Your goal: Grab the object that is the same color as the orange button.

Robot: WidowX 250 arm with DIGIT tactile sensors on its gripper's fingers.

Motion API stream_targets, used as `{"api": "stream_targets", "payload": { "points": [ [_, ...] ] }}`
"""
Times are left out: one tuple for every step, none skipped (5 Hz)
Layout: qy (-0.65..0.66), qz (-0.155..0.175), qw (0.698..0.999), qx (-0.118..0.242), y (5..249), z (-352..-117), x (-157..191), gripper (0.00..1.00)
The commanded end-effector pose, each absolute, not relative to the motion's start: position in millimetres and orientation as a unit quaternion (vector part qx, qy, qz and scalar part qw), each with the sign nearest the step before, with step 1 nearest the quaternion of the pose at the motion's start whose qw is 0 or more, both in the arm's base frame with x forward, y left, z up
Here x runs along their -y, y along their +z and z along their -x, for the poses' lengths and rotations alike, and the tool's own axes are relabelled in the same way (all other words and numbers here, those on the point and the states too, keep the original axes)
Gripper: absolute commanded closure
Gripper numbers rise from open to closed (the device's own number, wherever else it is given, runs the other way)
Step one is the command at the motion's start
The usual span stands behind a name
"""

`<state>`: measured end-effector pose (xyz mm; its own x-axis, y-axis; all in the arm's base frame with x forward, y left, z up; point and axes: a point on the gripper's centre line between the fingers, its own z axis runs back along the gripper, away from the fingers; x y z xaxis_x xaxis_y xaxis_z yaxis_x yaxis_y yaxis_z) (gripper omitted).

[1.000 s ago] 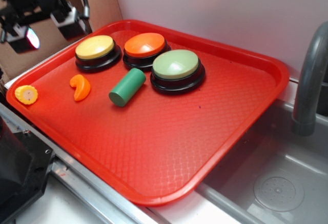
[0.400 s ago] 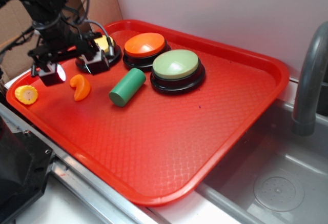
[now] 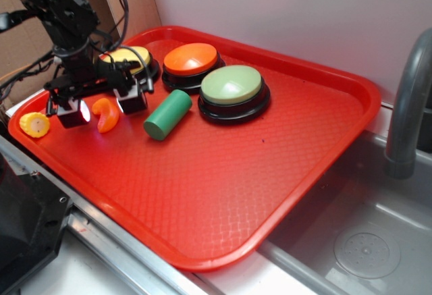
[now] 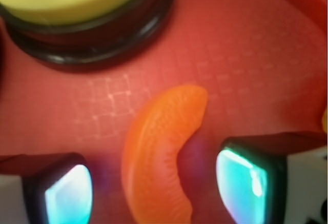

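Two glowing pads (image 4: 66, 190) spread wide, straddling the orange crescent (image 4: 161, 155) in the wrist view — tool (image 3: 103, 108) open, gripping nothing, low over the red tray (image 3: 223, 194). Crescent between the pads, nearer the left one in that picture, long axis running fore-and-aft between them, so a straight close looks likely to pinch it across its narrow width. Touching neither pad, as far as can be told. Resting flat on the tray, near its left end. Just outside the tool, a yellow ridged disc (image 3: 34, 125) by the rim; on the other side a green cylinder (image 3: 167, 114) lying on its side. Farther back — three dome buttons: yellow button (image 3: 128, 59) partly behind the arm, orange button (image 3: 191, 59), pale green button (image 3: 231, 84).
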<state>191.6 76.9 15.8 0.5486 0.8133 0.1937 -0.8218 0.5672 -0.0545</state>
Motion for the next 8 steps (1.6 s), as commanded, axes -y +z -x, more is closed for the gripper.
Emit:
{"api": "stream_targets", "payload": {
  "points": [
    [0.461,-0.017,0.882,0.095,13.2,-193.3,-79.8,0.18],
    [0.464,-0.013,0.881,0.093,12.1,-193.2,-79.7,1.0],
    [0.466,-0.009,0.88,0.089,11.4,-193.3,-79.4,1.0],
    [0.466,-0.012,0.88,0.087,10.0,-193.5,-79.7,1.0],
    [0.461,-0.011,0.883,0.091,15.2,-193.7,-80.9,1.0],
    [0.448,-0.004,0.888,0.1,32.9,-197.1,-80.4,1.0],
    [0.421,0.0,0.899,0.117,64.4,-202.6,-78.8,1.0],
    [0.368,0.029,0.922,0.116,88.9,-204.8,-70.0,1.0]
  ]
}}
